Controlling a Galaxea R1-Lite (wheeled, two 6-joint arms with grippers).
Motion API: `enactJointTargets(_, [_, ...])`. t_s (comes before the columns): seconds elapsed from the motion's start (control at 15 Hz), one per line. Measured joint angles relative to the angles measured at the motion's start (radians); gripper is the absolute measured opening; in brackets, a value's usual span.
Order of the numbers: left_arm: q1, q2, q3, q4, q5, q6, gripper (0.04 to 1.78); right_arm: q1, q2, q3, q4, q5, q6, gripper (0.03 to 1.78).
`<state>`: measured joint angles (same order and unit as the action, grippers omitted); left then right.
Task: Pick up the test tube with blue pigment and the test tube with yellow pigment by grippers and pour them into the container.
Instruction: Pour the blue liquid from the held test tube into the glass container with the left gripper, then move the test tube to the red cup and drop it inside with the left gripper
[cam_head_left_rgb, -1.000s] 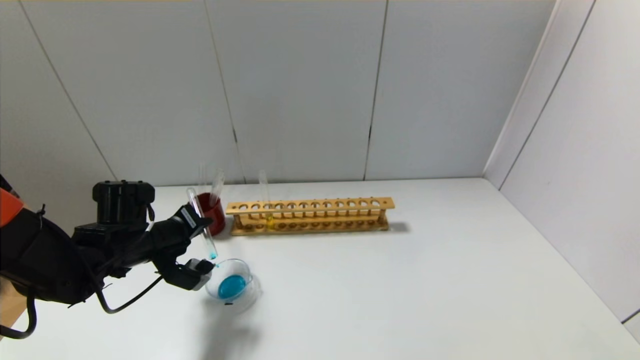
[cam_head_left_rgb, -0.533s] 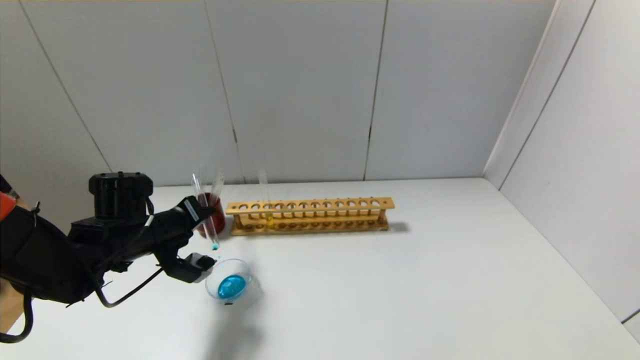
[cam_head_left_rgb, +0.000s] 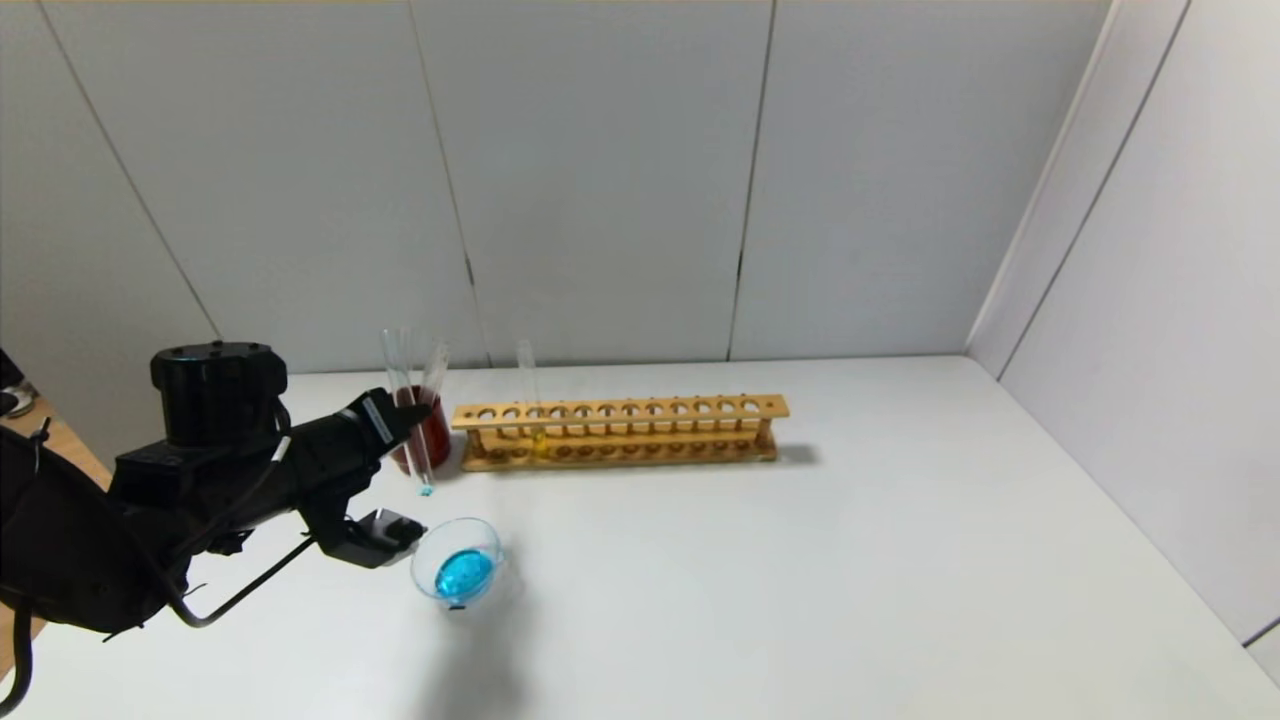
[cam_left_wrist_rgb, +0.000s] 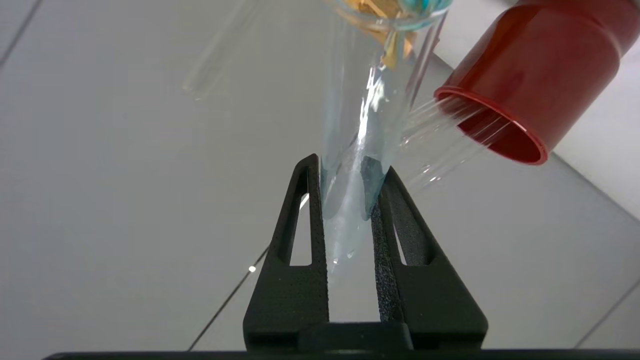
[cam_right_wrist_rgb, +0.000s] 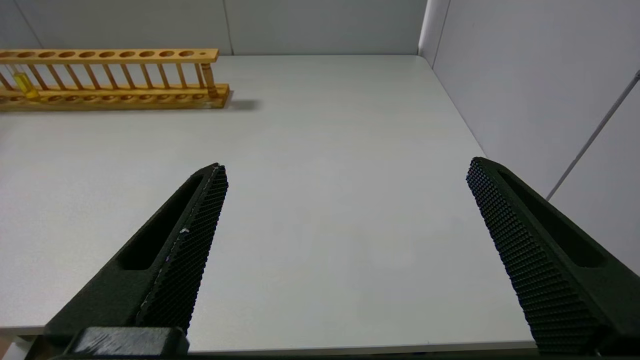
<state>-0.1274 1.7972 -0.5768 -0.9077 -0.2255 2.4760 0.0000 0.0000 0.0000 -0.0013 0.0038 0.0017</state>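
My left gripper (cam_head_left_rgb: 405, 412) is shut on the test tube with blue pigment (cam_head_left_rgb: 410, 430), nearly upside down, with only a blue trace at its mouth, in front of the red cup (cam_head_left_rgb: 430, 432). In the left wrist view the tube (cam_left_wrist_rgb: 357, 125) sits between the fingers of that gripper (cam_left_wrist_rgb: 348, 167). The container (cam_head_left_rgb: 462, 562), a clear glass dish, holds blue liquid and stands on the table below and right of the gripper. The test tube with yellow pigment (cam_head_left_rgb: 531, 400) stands in the wooden rack (cam_head_left_rgb: 620, 432); it also shows in the right wrist view (cam_right_wrist_rgb: 22, 80). My right gripper (cam_right_wrist_rgb: 345, 172) is open above bare table.
The red cup (cam_left_wrist_rgb: 520, 85) holds clear empty tubes at the rack's left end. The rack (cam_right_wrist_rgb: 115, 75) runs along the back of the white table (cam_head_left_rgb: 800, 560). Grey walls stand behind and at the right.
My left gripper has lifted the blue tube from beside the dish and moved it back toward the red cup, tipping it more steeply mouth-down. The dish and rack have not moved.
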Motion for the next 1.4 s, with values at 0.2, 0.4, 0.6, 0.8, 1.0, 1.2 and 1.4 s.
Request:
enactJointTargets(0.2, [-0.005, -0.030, 0.010, -0.008, -0.001, 0.035, 0.31, 0.000, 0.000, 0.000, 0.000, 0.000, 0.000, 1.75])
enactJointTargets(0.4, [-0.010, -0.062, 0.027, -0.019, -0.001, 0.082, 0.31, 0.000, 0.000, 0.000, 0.000, 0.000, 0.000, 1.75])
enactJointTargets(0.6, [-0.017, -0.082, 0.043, -0.019, 0.001, 0.084, 0.31, 0.000, 0.000, 0.000, 0.000, 0.000, 0.000, 1.75])
enactJointTargets(0.8, [-0.026, -0.090, 0.045, -0.019, 0.003, 0.086, 0.31, 0.000, 0.000, 0.000, 0.000, 0.000, 0.000, 1.75])
enactJointTargets(1.0, [-0.029, -0.092, 0.047, -0.011, 0.008, 0.065, 0.31, 0.000, 0.000, 0.000, 0.000, 0.000, 0.000, 1.75])
enactJointTargets(1.2, [-0.030, -0.100, 0.099, 0.005, 0.103, -0.148, 0.31, 0.000, 0.000, 0.000, 0.000, 0.000, 0.000, 1.75])
enactJointTargets(1.4, [-0.038, -0.123, 0.133, 0.011, 0.204, -0.459, 0.31, 0.000, 0.000, 0.000, 0.000, 0.000, 0.000, 1.75])
